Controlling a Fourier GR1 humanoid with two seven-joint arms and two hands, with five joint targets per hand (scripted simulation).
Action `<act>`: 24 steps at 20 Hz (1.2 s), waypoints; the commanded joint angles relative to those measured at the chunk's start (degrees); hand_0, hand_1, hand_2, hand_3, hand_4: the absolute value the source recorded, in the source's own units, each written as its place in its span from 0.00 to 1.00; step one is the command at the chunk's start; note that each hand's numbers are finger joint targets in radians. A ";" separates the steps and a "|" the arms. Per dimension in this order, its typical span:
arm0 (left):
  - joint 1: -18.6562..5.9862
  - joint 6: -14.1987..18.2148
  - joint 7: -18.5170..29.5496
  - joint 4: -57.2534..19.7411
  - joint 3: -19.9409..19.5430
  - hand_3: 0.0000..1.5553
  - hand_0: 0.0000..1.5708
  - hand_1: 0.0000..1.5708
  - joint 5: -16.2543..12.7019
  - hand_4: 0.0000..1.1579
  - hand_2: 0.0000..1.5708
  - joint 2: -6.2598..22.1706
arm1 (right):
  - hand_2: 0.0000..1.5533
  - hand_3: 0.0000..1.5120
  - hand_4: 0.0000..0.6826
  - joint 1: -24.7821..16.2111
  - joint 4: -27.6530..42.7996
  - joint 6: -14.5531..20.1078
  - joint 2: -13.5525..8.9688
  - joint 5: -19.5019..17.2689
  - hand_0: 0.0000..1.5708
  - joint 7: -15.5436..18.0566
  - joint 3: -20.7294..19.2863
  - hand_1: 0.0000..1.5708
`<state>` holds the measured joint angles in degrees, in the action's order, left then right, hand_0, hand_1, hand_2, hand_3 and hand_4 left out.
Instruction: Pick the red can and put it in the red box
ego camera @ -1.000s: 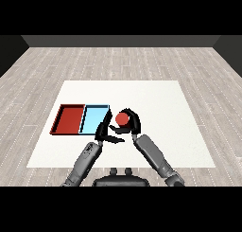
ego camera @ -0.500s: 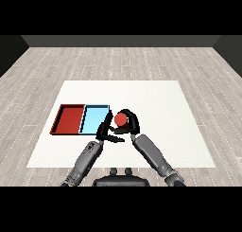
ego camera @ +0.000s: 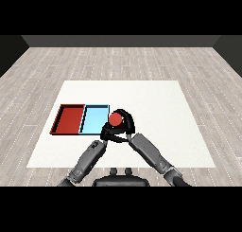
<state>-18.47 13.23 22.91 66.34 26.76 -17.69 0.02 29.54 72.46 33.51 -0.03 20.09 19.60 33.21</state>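
The red can [ego camera: 115, 119] is held just off the right edge of the light blue tray [ego camera: 93, 113], a little above the table. My right hand [ego camera: 126, 125] is curled round it from the right and behind, and only the can's red top shows. The red tray [ego camera: 69, 118] lies left of the blue one and has nothing in it. My left hand [ego camera: 107, 131] sits low in front of the blue tray's right corner, close against the right hand. The two dark hands overlap there, so its shape is hard to make out.
The white table [ego camera: 160, 108] stretches wide to the right and behind the trays. Both forearms come in from the bottom and meet near the middle. Grey plank floor surrounds the table.
My right hand has carried the red can a little to the left, toward the blue tray's right edge. The left hand has shifted slightly right, closer to the right hand.
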 commanded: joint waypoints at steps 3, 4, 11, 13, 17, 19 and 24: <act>-1.69 2.75 -0.80 1.13 2.00 0.00 0.00 0.00 -1.03 0.00 0.00 -0.01 | 0.94 0.91 0.91 -0.71 0.28 -0.70 0.02 -1.00 0.94 -0.45 0.67 0.94; -2.68 2.89 -3.28 2.59 0.54 0.00 0.00 0.00 0.32 0.00 0.00 0.00 | 0.94 0.91 0.93 -0.32 1.45 -1.52 0.02 -3.84 0.94 -3.35 -1.32 0.94; -0.89 11.55 -4.25 0.45 -3.06 0.00 0.39 0.39 3.22 0.52 0.40 0.01 | 0.93 0.90 0.92 0.23 -1.49 3.34 0.02 2.03 0.94 1.98 6.84 0.94; -0.89 14.97 -3.65 1.34 0.80 0.87 0.85 0.85 -2.35 0.82 0.90 0.00 | 0.93 0.90 0.92 1.30 -1.14 0.69 0.01 2.07 0.90 0.44 4.34 0.90; -1.97 20.00 -7.56 0.70 3.15 0.88 0.97 0.97 -0.12 0.75 0.94 0.02 | 0.94 0.92 0.91 1.85 -0.41 0.51 0.00 3.07 0.97 0.06 2.78 0.97; -2.73 20.84 -7.50 0.70 3.50 0.90 0.97 0.97 1.39 0.74 0.95 0.02 | 0.94 0.91 0.89 1.87 -0.68 0.26 0.00 1.39 0.99 -0.42 2.91 0.99; -1.53 21.90 -5.11 2.17 0.00 0.90 1.00 1.00 2.07 0.88 0.96 0.02 | 0.93 0.91 0.90 3.64 -3.68 3.67 0.00 6.91 0.92 3.21 7.51 0.92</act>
<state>-20.46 31.42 16.91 67.57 27.79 -15.46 0.82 32.28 70.38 35.29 -0.58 23.99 21.44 38.00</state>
